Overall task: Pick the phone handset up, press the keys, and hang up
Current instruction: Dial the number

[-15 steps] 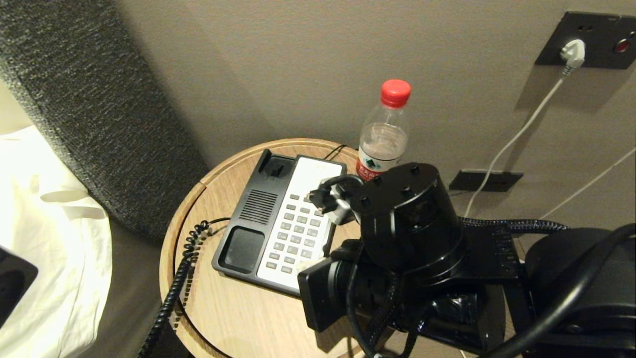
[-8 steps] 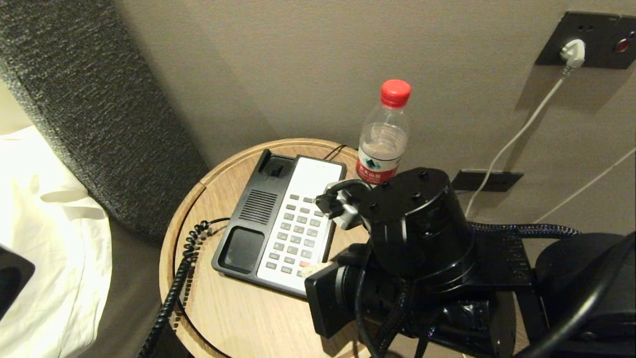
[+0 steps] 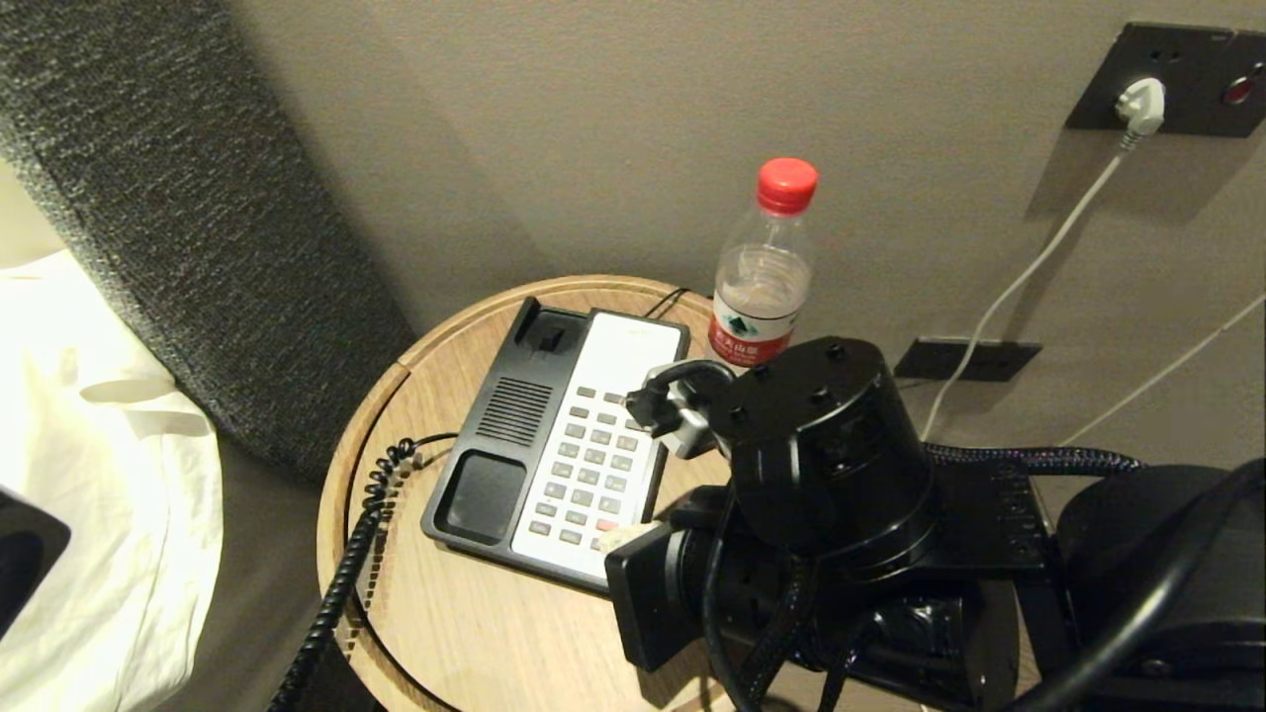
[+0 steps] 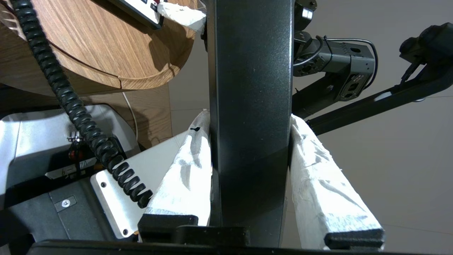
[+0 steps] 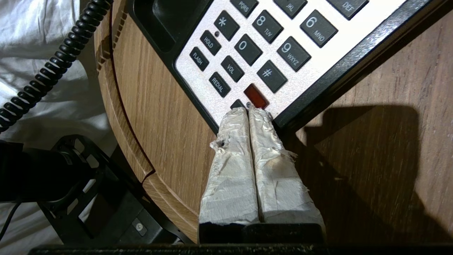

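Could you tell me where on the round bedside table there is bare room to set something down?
Bare wood lies on the round table between the phone base and the near rim, and in a strip left of the base by the coiled cord. The right side is crowded: the water bottle and the right pincer at the keypad's corner.

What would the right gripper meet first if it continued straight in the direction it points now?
Probably the phone base's bottom key row: the shut right gripper points at the small dark key beside the red key; contact is unclear.
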Available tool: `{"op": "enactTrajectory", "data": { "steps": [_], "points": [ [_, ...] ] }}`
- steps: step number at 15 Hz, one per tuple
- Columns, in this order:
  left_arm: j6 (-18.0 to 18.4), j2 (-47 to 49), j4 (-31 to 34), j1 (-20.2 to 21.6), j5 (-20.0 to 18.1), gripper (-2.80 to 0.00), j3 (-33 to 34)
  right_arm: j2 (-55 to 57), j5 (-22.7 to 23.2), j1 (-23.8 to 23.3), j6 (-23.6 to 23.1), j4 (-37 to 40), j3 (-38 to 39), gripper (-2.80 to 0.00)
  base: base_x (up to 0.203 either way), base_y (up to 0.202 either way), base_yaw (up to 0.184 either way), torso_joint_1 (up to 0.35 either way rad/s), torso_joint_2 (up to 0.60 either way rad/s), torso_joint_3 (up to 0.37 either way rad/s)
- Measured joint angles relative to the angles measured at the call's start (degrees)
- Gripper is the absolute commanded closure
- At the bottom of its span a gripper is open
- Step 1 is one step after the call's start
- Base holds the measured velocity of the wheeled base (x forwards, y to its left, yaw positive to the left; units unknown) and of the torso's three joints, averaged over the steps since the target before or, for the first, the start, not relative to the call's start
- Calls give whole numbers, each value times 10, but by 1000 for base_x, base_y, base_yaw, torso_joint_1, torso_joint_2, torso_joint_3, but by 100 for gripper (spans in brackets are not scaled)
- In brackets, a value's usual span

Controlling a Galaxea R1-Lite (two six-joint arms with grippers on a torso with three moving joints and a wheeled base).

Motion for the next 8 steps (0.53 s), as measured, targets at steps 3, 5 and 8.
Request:
{"op": "enactTrajectory", "data": {
  "steps": [3,5,8],
  "points": [
    [0,0,0,0,0,0,0,3,0,-2,-3,-1,0,0,0,0,0,0,0,0],
    [0,0,0,0,0,0,0,4,0,-3,-4,0,2,0,0,0,0,0,0,0],
    [0,0,0,0,0,0,0,5,-1,-5,-4,0,3,0,0,0,0,0,0,0]
  ]
}}
